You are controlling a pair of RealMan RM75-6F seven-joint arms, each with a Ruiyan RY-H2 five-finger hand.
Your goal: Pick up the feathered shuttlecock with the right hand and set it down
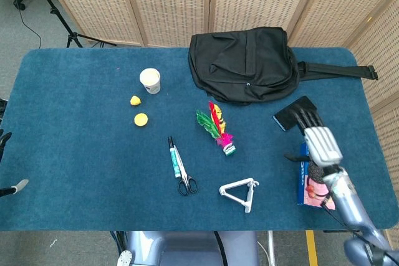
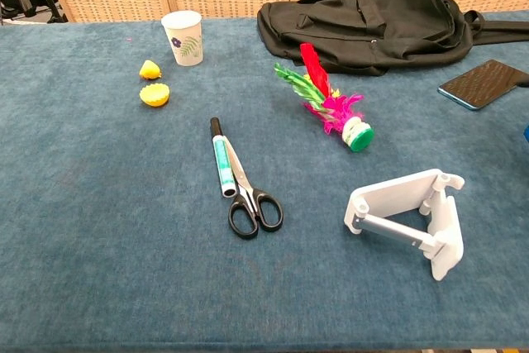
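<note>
The feathered shuttlecock lies on its side in the middle of the blue table, red, green and pink feathers pointing to the back, green base toward the front right. My right hand hovers over the table's right part, well right of the shuttlecock. Its fingers are stretched out and apart over the near end of a black phone, and it holds nothing. In the chest view only a dark blur at the top right corner and a dark fingertip at the right edge hint at it. Of my left hand only two fingertips show, far apart, at the left edge.
A black backpack lies behind the shuttlecock. A cookie box sits under my right forearm. A white phone stand, scissors and a pen lie in front. A paper cup and yellow pieces are at back left.
</note>
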